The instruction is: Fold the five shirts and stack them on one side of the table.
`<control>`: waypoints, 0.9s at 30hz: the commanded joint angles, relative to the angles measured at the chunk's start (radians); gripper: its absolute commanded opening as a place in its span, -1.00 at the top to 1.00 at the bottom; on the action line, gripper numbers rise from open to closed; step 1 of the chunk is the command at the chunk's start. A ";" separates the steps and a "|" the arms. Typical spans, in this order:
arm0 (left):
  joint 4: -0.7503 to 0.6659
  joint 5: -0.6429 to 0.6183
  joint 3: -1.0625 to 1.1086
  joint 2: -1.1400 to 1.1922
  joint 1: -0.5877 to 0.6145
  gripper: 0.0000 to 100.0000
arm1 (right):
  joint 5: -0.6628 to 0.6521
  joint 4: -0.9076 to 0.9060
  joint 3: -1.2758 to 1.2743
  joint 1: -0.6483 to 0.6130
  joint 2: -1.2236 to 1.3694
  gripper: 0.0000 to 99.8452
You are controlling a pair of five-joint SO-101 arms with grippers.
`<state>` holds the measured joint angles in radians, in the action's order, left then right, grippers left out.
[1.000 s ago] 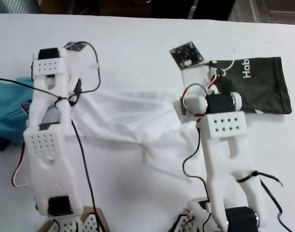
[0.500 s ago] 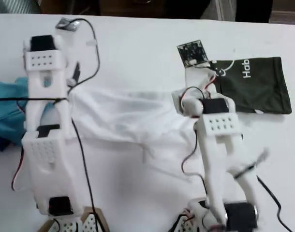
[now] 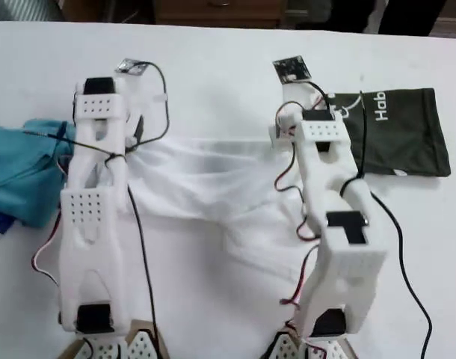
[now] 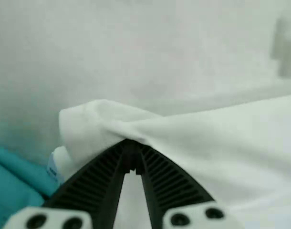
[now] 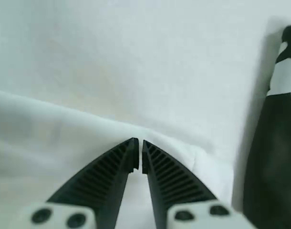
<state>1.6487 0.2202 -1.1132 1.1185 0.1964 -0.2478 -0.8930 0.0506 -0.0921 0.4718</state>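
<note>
Across the table [image 3: 213,52] centre spans a white shirt [image 3: 205,179], with a dark folded garment [image 3: 404,131] at two o'clock, a teal shirt [image 3: 19,164] at nine, and the left gripper [image 4: 132,164] and right gripper [image 5: 140,157] each clamped, seemingly, on the white shirt's far corners.

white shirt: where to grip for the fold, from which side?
Its far edge, one end per gripper, approached from the arms' base side. The white shirt lies spread crosswise, so that long edge gives two pinch points: the left gripper is shut on the bunched corner by the teal shirt, the right gripper on the edge by the dark shirt.
</note>
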 commanded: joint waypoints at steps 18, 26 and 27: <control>0.143 0.002 -0.380 0.091 0.048 0.95 | -0.014 -0.409 0.801 0.128 0.386 0.96; 0.143 0.002 -0.154 -0.176 0.066 0.95 | -0.015 -0.719 1.129 0.127 0.386 0.96; 0.143 0.002 -0.088 -0.229 0.064 0.95 | -0.031 -0.762 1.175 0.124 0.386 0.96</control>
<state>1.7699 0.2202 -1.3203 1.0863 0.2578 -0.2555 -1.5497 1.0863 0.0230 0.8707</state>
